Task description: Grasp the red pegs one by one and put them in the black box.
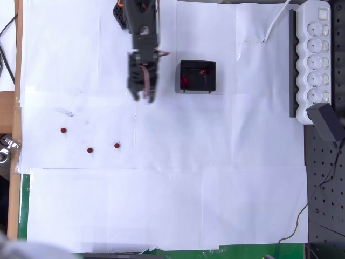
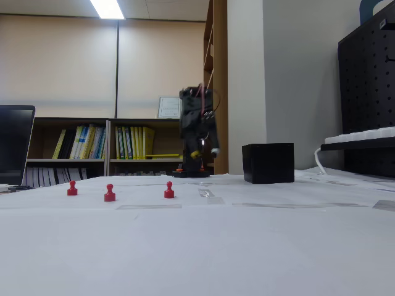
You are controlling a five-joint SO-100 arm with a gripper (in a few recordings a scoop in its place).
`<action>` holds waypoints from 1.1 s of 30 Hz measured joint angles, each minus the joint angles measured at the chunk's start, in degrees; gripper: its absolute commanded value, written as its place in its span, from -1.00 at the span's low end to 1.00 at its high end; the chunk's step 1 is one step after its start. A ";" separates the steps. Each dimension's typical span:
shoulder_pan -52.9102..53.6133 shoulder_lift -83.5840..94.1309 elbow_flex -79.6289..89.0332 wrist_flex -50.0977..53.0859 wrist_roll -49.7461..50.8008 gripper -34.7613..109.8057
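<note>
3 small dark-red pegs [image 1: 90, 150] on white paper sheets [image 1: 161, 205], more red visible inside the square black open-topped box [image 1: 197, 76], black arm with orange accents, white power strip [image 1: 316, 54], green table edge.

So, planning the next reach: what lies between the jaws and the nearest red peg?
Only bare white paper between gripper and nearest red peg, in the overhead view.

- Arm [image 1: 141, 32]: black, reaches from the top edge of the overhead view toward the bottom; blurred.
- Gripper [image 1: 144, 97]: points downward, raised off the table in the fixed view [image 2: 199, 154], holds nothing visible.
- Jaw opening: cannot tell, blur.
</note>
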 measured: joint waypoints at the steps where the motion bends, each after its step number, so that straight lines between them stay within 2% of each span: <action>1: 0.97 1.93 -0.35 -2.99 0.79 -0.35; 9: 5.19 20.30 -0.53 -28.65 3.52 -0.32; 12: 5.89 26.46 0.88 -34.54 3.96 -0.30; 21: 6.06 37.44 11.16 -39.99 4.83 -0.26; 33: 6.15 45.62 20.92 -40.25 4.83 -0.26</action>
